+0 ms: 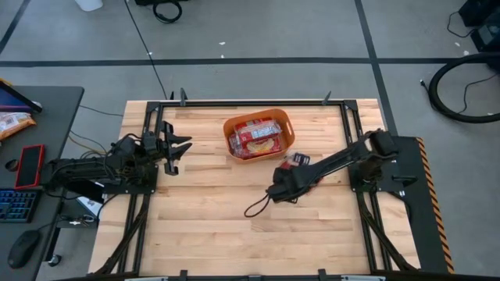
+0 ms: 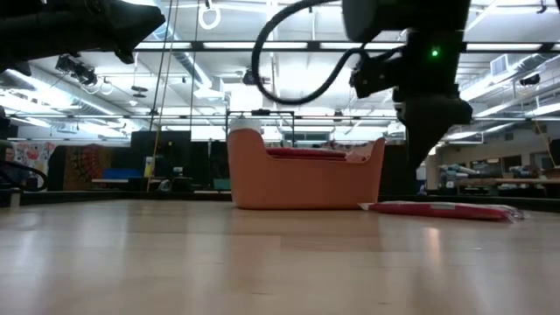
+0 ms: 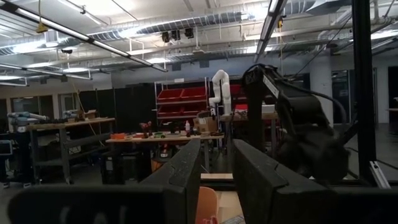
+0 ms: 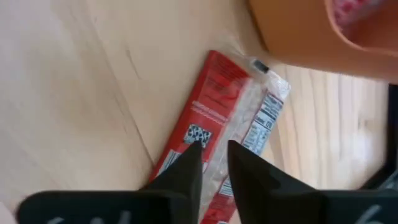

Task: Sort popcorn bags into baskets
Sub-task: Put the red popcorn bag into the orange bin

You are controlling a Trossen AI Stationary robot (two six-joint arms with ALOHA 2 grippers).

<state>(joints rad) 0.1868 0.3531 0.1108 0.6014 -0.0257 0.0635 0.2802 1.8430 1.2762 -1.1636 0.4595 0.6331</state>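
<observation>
Packets: several in one basket (image 1: pixel 287 125), one packet (image 4: pixel 217 143) under nearly-closed right fingers (image 4: pixel 186 168).

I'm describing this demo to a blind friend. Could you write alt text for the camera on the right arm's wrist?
A flat red popcorn bag lies on the pale wooden table, its printed label side up, directly ahead of the right gripper, whose two dark fingers stand slightly apart above it. The rounded corner of the orange basket sits just beyond the bag.
</observation>
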